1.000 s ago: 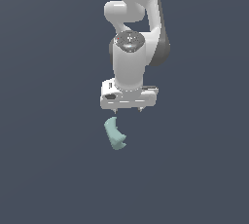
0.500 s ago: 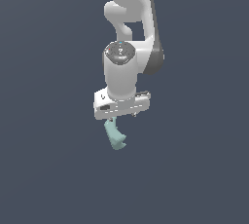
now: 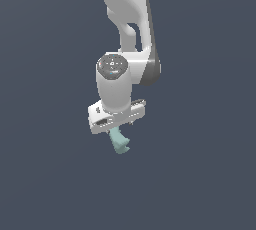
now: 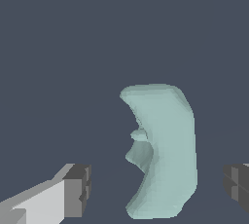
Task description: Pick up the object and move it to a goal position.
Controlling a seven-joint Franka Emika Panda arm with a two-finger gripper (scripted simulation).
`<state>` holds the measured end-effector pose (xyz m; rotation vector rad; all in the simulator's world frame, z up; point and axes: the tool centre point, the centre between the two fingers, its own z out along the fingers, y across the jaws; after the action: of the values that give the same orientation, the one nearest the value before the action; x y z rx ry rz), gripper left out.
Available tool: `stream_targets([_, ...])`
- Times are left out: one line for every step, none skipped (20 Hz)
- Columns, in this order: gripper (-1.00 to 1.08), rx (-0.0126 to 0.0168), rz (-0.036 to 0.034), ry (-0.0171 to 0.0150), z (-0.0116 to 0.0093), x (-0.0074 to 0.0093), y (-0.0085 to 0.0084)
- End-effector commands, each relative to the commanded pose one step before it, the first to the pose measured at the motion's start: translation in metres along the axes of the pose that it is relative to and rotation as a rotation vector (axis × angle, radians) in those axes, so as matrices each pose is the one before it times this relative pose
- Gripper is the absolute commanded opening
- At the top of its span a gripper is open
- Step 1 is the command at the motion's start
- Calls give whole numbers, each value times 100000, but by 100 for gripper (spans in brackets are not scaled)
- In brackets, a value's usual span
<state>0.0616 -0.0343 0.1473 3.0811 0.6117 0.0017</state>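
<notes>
Claw (image 4: 155, 189) spread apart, its fingers (image 4: 78, 189) flanking the pale teal object (image 4: 163, 150) without touching it, the piece lying on the dark table (image 3: 45, 174) directly beneath the arm; grasp not yet made, lift and carry to goal remain.

no readable text, labels, brands, numbers or signs on any surface in either view

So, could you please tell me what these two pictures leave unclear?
- Exterior view: the gripper body hides its fingertips and the top of the teal piece.
- Wrist view: the picture edges cut off both fingers.
- Neither view shows how far the fingers are above the surface.
- No goal marker appears.
</notes>
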Motion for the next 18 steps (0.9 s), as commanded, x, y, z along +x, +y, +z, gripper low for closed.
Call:
stream_targets([100,20,-2652,-31,262,145,479])
stream_targets([100,9,-724,-19,81,29,144])
stream_targets([100,8,-614,-16,69,23,122])
stream_targets([100,7,-498,-12,56,17,102])
stream_targets([100,6,-390,-10,44,13,77])
stream_targets([100,4,-276,-7,31,8,57])
stream_targets([100,3,-169,-4,19,6,32])
stream_targets([100,1,-69,-2,7,6,3])
stream_targets([100,2,425,-27,-18,-41,-33])
stream_targets([100,0,0,0,40,-1,2])
stream_targets([100,0,0,0,120,-4,6])
stream_targets([100,0,0,0,200,-7,10])
stream_targets([100,0,-69,5,278,11,-28])
stream_targets([100,0,0,0,361,-16,16])
stream_targets([100,1,-69,5,439,1,-22])
stream_targets([100,0,0,0,523,-27,21])
stream_targets([100,2,-97,7,600,-2,-35])
stream_targets([100,0,0,0,590,-34,22])
